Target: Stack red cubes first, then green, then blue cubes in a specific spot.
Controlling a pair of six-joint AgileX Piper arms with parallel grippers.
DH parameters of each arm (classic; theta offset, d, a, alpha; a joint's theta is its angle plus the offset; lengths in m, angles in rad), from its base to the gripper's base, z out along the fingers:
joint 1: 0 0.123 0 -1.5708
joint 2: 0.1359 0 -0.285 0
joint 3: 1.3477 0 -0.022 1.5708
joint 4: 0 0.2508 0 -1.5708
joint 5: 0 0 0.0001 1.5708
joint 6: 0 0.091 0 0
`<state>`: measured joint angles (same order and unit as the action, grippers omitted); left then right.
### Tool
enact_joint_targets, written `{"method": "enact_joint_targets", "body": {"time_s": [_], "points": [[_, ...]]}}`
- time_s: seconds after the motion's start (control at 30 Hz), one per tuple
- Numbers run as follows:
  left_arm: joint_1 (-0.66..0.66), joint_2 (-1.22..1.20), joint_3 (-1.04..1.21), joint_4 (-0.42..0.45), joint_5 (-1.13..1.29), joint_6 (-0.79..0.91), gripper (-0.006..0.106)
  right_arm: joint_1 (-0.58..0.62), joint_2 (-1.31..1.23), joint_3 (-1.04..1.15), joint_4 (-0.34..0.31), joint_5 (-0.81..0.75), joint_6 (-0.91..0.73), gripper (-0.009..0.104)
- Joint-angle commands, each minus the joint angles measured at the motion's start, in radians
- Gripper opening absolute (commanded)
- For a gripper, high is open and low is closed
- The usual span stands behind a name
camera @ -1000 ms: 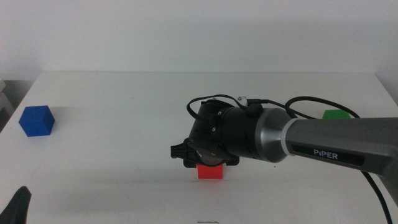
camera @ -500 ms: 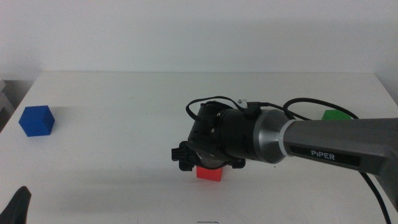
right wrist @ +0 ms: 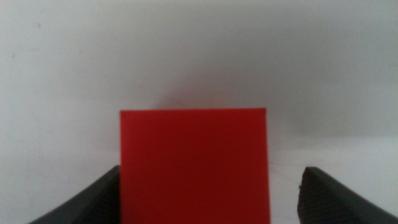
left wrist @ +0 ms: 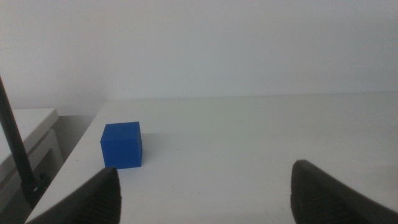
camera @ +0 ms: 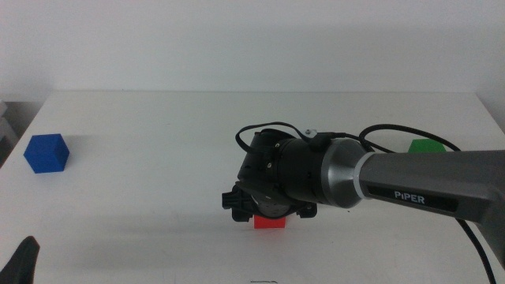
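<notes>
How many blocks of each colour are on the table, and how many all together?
Red cubes: 1
Green cubes: 1
Blue cubes: 1
Total: 3 cubes

Plain white wall (camera: 237, 43) behind a white table (camera: 158, 150).

red cube (camera: 269, 222): near centre, flat on bench | green cube (camera: 426, 145): far right | blue cube (camera: 46, 152): far left, upright
</notes>
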<state>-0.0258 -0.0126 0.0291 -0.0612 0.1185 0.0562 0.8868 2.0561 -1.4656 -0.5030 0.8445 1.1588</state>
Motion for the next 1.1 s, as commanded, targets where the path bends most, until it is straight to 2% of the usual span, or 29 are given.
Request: {"method": "enact_joint_targets", "body": {"time_s": [0.0, 0.33, 0.53, 0.73, 0.9, 1.07], "points": [[-0.007, -0.020, -0.003, -0.009, -0.074, -0.002, 0.094, 0.008, -0.070, -0.023, -0.029, 0.004, -0.035, 0.094], [-0.007, -0.020, -0.003, -0.009, -0.074, -0.002, 0.094, 0.019, -0.158, -0.024, -0.041, 0.003, -0.050, 0.094], [-0.007, -0.020, -0.003, -0.009, -0.074, -0.002, 0.094, 0.026, -0.276, -0.024, -0.019, 0.044, -0.151, 0.094], [-0.007, -0.020, -0.003, -0.009, -0.074, -0.002, 0.094, -0.111, -0.428, -0.023, 0.119, 0.132, -0.421, 0.094], [-0.007, -0.020, -0.003, -0.009, -0.074, -0.002, 0.094, -0.323, -0.507, -0.020, 0.172, 0.172, -0.625, 0.094], [-0.007, -0.020, -0.003, -0.009, -0.074, -0.002, 0.094, -0.577, -0.506, -0.016, 0.349, 0.162, -0.883, 0.094]]}}
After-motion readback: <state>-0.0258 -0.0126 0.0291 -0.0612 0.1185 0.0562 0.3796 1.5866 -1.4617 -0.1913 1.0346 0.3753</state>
